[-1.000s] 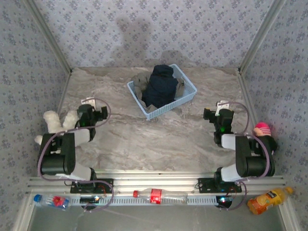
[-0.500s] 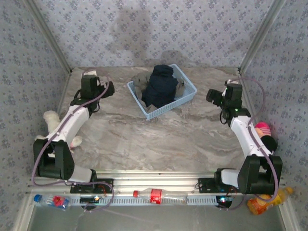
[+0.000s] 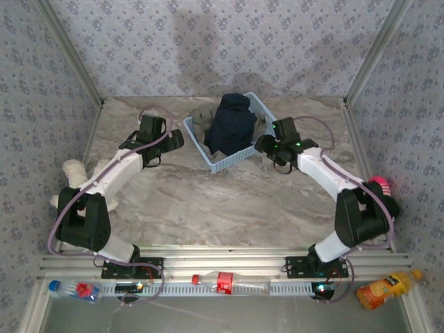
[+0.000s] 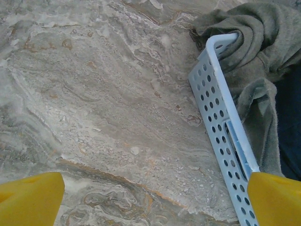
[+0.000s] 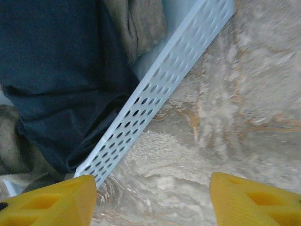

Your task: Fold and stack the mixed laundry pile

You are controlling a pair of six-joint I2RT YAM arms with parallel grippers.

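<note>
The dark navy T-shirt (image 3: pixel 232 125) lies heaped in the light blue basket (image 3: pixel 236 158) at the far middle of the table (image 3: pixel 222 201). The grey-olive garment (image 3: pixel 201 118) is bunched at its left and drapes over the basket's far-left corner. The left gripper (image 3: pixel 175 139) hovers just left of the basket, jaws spread wide over bare tabletop, while the right gripper (image 3: pixel 263 144) sits at the basket's right wall, fingers apart and gripping nothing.

A robot test cell dressed like a home: floral-wallpapered walls (image 3: pixel 229 48) box in a marble-patterned table (image 3: pixel 229 201), with two robot arms (image 3: pixel 114 173) bolted to an aluminium rail (image 3: pixel 229 255).
</note>
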